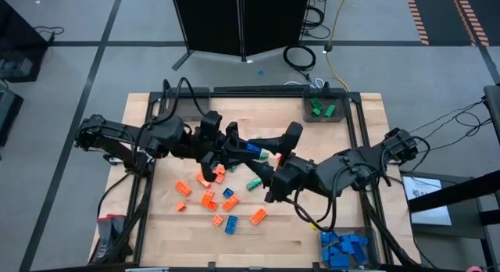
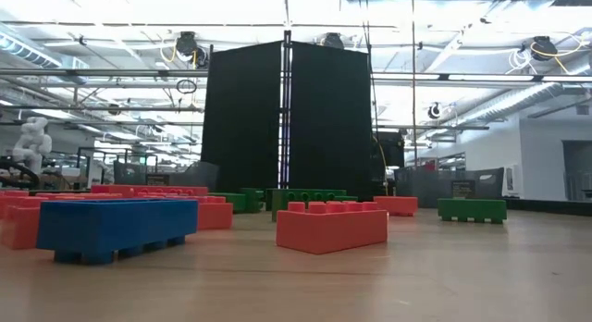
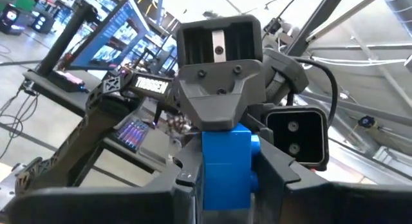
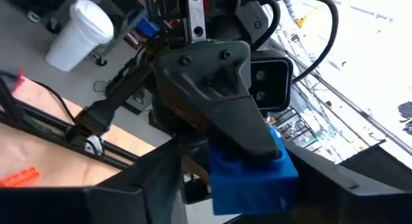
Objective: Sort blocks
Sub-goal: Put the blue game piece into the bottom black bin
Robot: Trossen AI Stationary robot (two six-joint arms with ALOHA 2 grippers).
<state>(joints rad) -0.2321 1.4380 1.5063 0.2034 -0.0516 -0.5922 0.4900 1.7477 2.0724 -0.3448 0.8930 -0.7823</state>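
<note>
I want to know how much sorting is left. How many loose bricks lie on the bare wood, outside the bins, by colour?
Orange studded plastic bricks: about 9
Blue studded plastic bricks: 2
Green studded plastic bricks: about 3
Total: about 14 in plain sight; the arms may hide more.

White brand lettering "TROSSEN" printed along the dark metal forearm link of the right arm [image 3: 145, 86] in the left wrist view, partly cut off at one end, no other legible text, label or number anywhere
</note>
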